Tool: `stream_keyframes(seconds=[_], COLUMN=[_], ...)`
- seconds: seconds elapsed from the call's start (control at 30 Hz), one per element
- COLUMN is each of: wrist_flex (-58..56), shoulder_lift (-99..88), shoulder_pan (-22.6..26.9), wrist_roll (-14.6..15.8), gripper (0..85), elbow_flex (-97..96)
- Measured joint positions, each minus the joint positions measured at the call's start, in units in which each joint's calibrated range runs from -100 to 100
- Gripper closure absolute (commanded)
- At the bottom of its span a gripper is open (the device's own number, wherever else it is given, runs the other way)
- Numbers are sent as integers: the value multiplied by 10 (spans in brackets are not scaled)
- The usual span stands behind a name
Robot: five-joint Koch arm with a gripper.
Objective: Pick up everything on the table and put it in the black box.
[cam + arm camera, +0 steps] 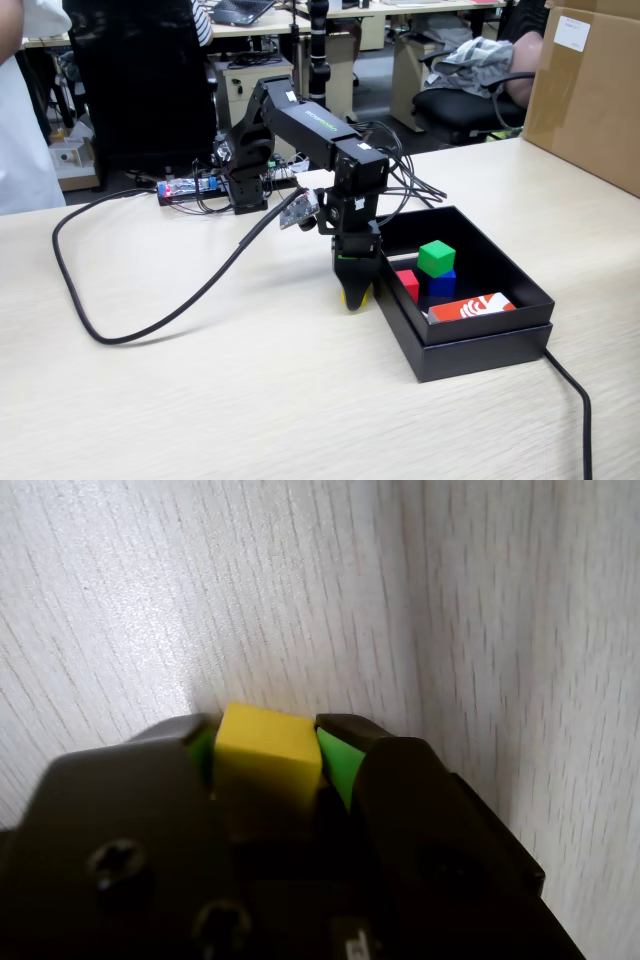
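Even, soft indoor light fills the fixed view; the table (pixel 200 400) is bright and pale, with only faint shadows under the arm (pixel 310 130) and beside the black box (pixel 470 340). The background is slightly soft and grainy. In the wrist view the wood glares white at upper left, a grey shadow band falls down the right, and the near gripper (pixel 268 770) body is dark and blurred.

My end effector (pixel 266 742) is matt black plastic with green pads (pixel 338 762), pressed on a smooth yellow cube (pixel 266 755) over the pale wood-grain tabletop (pixel 300 590).
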Motion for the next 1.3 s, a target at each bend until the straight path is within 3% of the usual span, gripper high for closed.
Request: stream_keyframes(seconds=[0.27, 0.47, 0.6, 1.03, 1.07, 1.13, 1.2, 1.3], wrist_flex=[-2, -4, -5, -9, -9, -9, -9, -6], shoulder_lift=[-16, -308, -344, 0, 14, 16, 14, -40], shoulder_pan=[-4, -7, 6, 36, 39, 41, 42, 43], wrist_roll=[-8, -38, -54, -61, -60, -58, -58, -58], gripper=[750, 750, 749, 738, 629, 488, 390, 387], elbow_flex=[7, -36, 34, 176, 178, 177, 178, 116])
